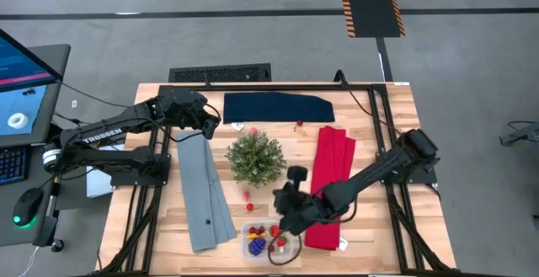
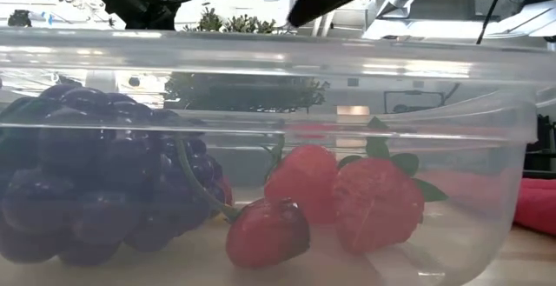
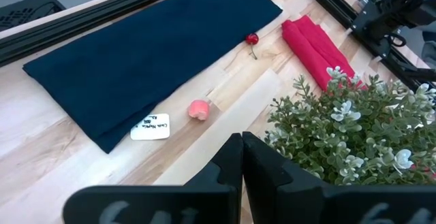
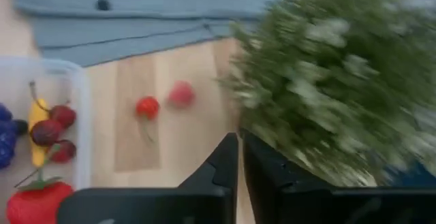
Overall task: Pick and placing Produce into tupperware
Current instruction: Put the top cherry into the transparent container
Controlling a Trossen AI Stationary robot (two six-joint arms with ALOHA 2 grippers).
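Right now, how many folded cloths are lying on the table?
3: a grey cloth left of the potted plant, a navy cloth beyond it, and a red cloth to its right. None seem hidden.

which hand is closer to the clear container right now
Right. The right hand hangs just beyond the tupperware, beside the plant; the left hand waits at the table's far side.

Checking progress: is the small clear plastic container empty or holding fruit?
Holding fruit: the clear container has purple grapes and red strawberries inside.
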